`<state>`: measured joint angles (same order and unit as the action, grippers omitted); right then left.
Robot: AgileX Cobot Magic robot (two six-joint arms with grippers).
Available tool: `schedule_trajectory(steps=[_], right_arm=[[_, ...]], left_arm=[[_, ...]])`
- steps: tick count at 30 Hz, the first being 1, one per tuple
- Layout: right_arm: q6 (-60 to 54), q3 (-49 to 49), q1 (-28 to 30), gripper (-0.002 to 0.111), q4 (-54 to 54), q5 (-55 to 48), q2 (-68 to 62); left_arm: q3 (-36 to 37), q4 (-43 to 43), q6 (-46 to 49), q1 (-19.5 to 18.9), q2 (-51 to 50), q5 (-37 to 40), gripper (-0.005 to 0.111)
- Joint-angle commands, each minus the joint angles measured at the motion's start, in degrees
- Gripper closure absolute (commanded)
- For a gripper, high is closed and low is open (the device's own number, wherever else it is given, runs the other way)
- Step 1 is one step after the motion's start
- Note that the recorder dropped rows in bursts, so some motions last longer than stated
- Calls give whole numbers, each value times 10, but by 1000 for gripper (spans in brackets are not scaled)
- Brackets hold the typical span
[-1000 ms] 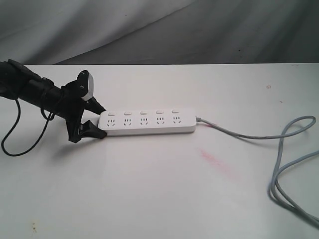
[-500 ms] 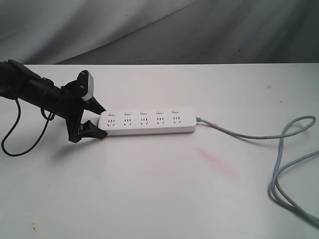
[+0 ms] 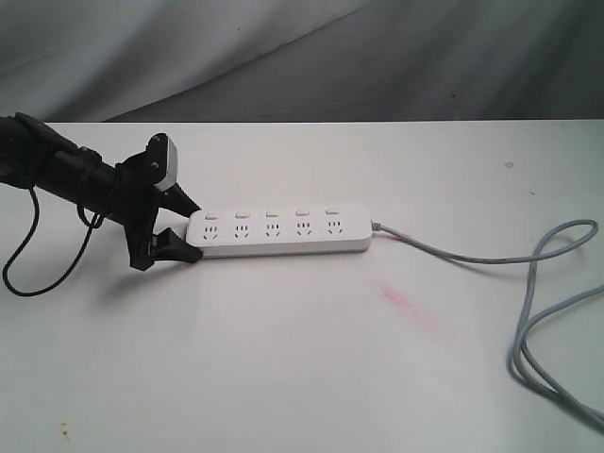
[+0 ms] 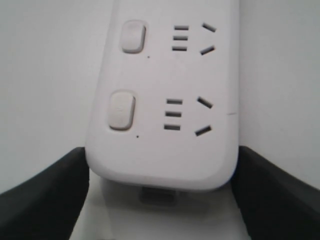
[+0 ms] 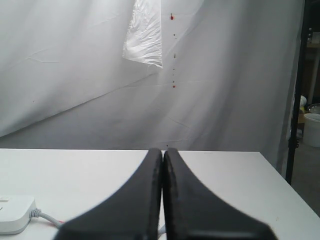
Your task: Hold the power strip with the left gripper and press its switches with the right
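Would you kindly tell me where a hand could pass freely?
Free: white tabletop in front of and behind the long white plastic power strip. Crowded: its left end, in the black left pincer, and right, by the looping grey cord.

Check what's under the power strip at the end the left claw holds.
The power strip lies flat on the white table, and the left claw grips its end. Its underside is hidden, so nothing beneath can be confirmed.

Left hand [image 3: 192, 232] clamped, right hand [image 5: 162, 153] closed and empty.
Left arm [image 3: 66, 175] reaches in low from the left side, fingers [image 4: 45, 200] flanking the power strip [image 3: 278, 231] end; right fingers [image 5: 145, 200] pressed together, pointing level.
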<state>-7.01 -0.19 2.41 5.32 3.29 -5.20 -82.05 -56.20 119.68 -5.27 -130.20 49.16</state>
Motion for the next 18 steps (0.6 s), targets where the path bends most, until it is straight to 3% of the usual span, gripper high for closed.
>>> schedule_trajectory(steps=[1, 14, 18], right_arm=[[0, 2, 4, 108, 2, 0, 2], [0, 2, 4, 108, 2, -7, 2], [0, -8, 4, 108, 2, -64, 2]], left_arm=[[-2, -6, 3, -1, 0, 1, 40], [-2, -6, 3, -1, 0, 1, 40], [-2, -6, 3, -1, 0, 1, 40]])
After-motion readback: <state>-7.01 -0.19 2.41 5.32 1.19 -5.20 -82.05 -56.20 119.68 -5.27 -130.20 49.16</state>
